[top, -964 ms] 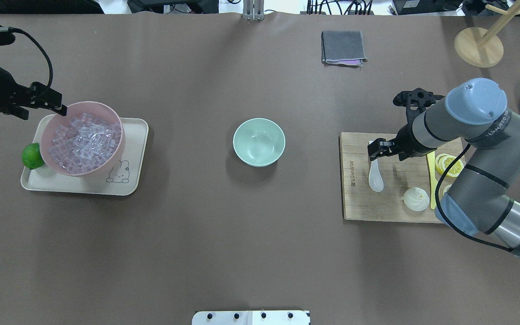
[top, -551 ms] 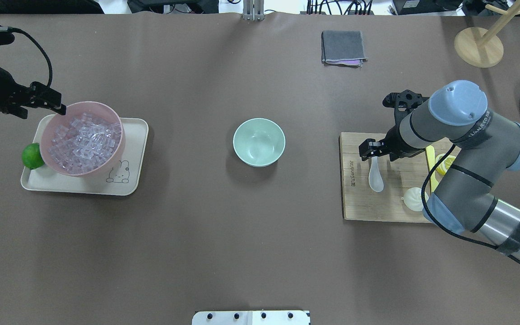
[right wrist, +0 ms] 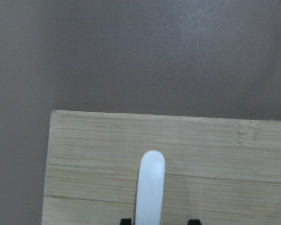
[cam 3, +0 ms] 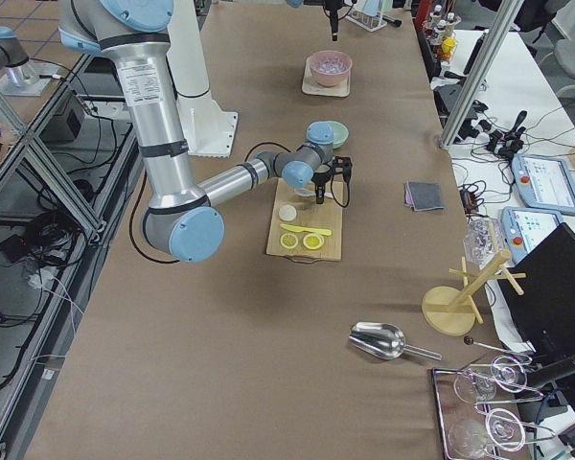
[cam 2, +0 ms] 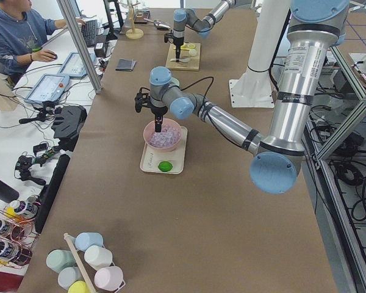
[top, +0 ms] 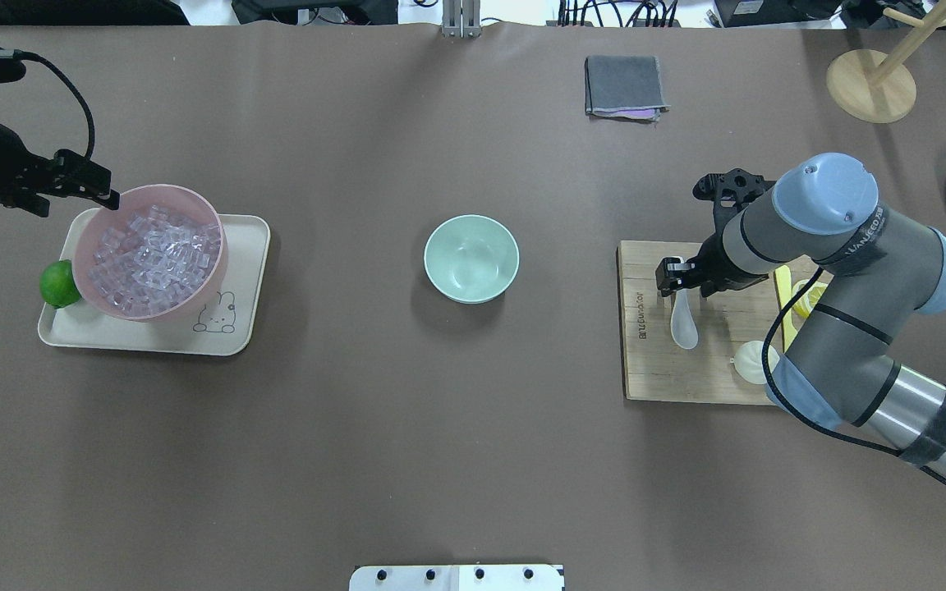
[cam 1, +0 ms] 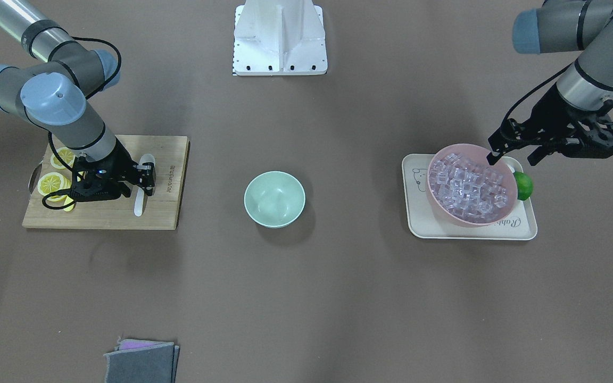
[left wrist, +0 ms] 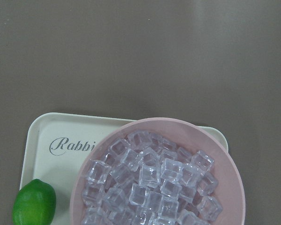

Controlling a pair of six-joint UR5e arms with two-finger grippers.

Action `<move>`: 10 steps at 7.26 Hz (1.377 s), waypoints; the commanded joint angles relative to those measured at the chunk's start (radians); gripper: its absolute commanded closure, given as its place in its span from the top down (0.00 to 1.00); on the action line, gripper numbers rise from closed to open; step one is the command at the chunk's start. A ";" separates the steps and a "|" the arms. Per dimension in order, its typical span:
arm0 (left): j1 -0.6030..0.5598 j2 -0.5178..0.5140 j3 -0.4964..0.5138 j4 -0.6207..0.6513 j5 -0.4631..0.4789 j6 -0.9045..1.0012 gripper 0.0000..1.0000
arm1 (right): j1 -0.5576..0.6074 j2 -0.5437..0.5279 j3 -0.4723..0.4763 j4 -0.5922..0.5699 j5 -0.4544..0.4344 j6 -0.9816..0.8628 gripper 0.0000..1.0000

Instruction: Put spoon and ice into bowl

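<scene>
Right of the overhead frame: the right gripper (top: 676, 281) hangs low over a wooden cutting board (top: 654, 369). Its jaws are spread to either side of the handle of the white spoon (top: 683, 322). The spoon lies flat on the board, scoop toward the frame's bottom edge. At centre, the mint-green bowl (top: 471, 258) stands alone on the brown table (top: 358, 427). At left, the ice (top: 153, 256) fills a pink bowl (top: 198, 305) on a cream tray (top: 247, 246), with a lime (top: 57, 283) beside it. The left gripper (cam 1: 512, 157) hovers at the pink bowl's rim, fingers apart.
</scene>
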 commanded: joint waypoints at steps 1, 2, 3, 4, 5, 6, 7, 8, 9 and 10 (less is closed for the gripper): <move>-0.002 0.002 -0.002 0.000 0.000 -0.001 0.97 | 0.000 0.001 0.002 0.000 0.006 0.000 0.00; 0.000 0.002 -0.001 0.000 0.000 -0.001 0.97 | 0.000 0.007 0.007 -0.002 0.007 0.007 0.00; 0.000 0.002 0.002 0.000 0.000 -0.001 0.97 | 0.007 0.030 0.016 -0.011 0.010 0.013 0.00; 0.000 0.002 0.004 0.000 0.000 -0.001 0.97 | 0.007 0.044 0.018 -0.014 0.009 0.028 0.00; 0.000 0.002 0.002 0.000 0.000 -0.001 0.97 | 0.007 0.044 0.018 -0.014 0.009 0.030 0.00; 0.000 0.003 0.002 0.000 0.000 -0.001 0.97 | 0.007 0.042 0.015 -0.012 0.009 0.030 0.00; 0.000 0.003 0.004 0.000 0.000 -0.001 0.97 | 0.007 0.050 0.021 -0.014 0.010 0.046 0.00; 0.000 0.006 0.008 -0.002 0.000 0.000 0.97 | 0.007 0.111 0.016 -0.015 0.010 0.127 0.00; 0.002 0.008 0.010 -0.002 0.000 0.000 0.97 | 0.000 0.189 -0.003 -0.020 0.004 0.227 0.00; 0.002 0.014 0.010 -0.002 0.000 0.002 0.97 | -0.016 0.285 -0.049 -0.050 -0.009 0.313 0.00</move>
